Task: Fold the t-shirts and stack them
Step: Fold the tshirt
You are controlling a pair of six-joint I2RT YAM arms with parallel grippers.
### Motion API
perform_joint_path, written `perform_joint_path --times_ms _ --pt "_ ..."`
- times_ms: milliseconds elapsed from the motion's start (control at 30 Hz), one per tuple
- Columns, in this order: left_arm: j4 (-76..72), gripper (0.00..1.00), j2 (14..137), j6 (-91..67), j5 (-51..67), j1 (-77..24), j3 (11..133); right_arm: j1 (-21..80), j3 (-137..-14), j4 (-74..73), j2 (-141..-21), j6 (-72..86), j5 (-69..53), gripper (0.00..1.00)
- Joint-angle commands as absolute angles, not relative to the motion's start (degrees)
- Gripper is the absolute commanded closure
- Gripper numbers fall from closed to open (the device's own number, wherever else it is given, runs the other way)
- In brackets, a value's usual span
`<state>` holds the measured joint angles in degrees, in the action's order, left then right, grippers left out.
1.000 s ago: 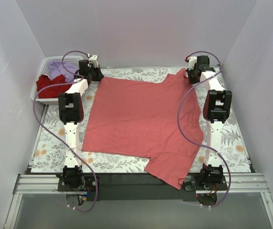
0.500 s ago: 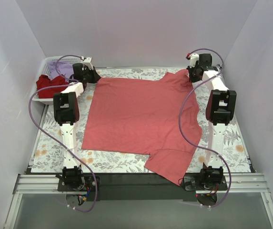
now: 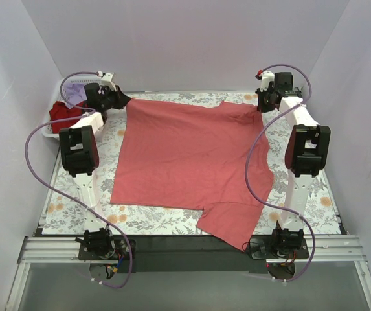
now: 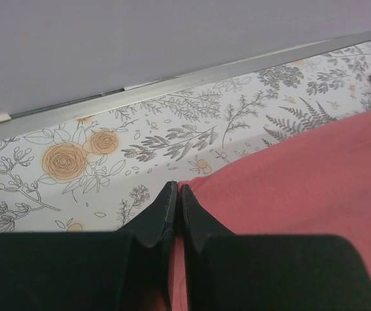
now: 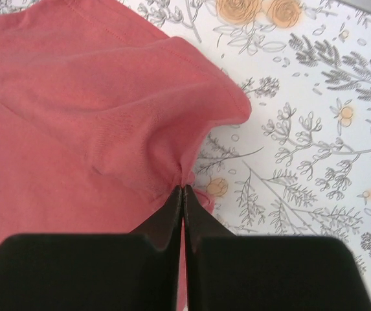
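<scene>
Arms pulled apart: left gripper [image 3: 119,99], right gripper [image 3: 263,103], each clamped on far corner of coral-red t-shirt [image 3: 191,155], stretch far edge taut over floral cloth [image 3: 65,206]; folding yet to start.

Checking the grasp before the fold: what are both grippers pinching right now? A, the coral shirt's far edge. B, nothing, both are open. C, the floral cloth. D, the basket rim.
A: the left gripper and right gripper are each shut on a far corner of the coral shirt.
</scene>
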<state>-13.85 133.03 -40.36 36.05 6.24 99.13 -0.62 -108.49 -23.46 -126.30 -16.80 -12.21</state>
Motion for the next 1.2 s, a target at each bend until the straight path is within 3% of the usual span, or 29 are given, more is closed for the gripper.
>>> perform_joint_path --times_ms 0,733,1167 --pt "-15.3 1.00 126.0 -38.6 39.8 7.5 96.8 -0.7 -105.9 -22.3 -120.9 -15.9 -13.5 0.99" --pt "-13.0 1.00 117.1 -30.6 47.5 10.0 84.6 -0.6 -88.3 -25.2 -104.0 -14.7 -15.2 0.99" --pt "-4.1 1.00 111.2 -20.5 49.8 11.0 76.3 -0.4 -78.8 -25.4 -99.2 -15.3 -15.5 0.99"
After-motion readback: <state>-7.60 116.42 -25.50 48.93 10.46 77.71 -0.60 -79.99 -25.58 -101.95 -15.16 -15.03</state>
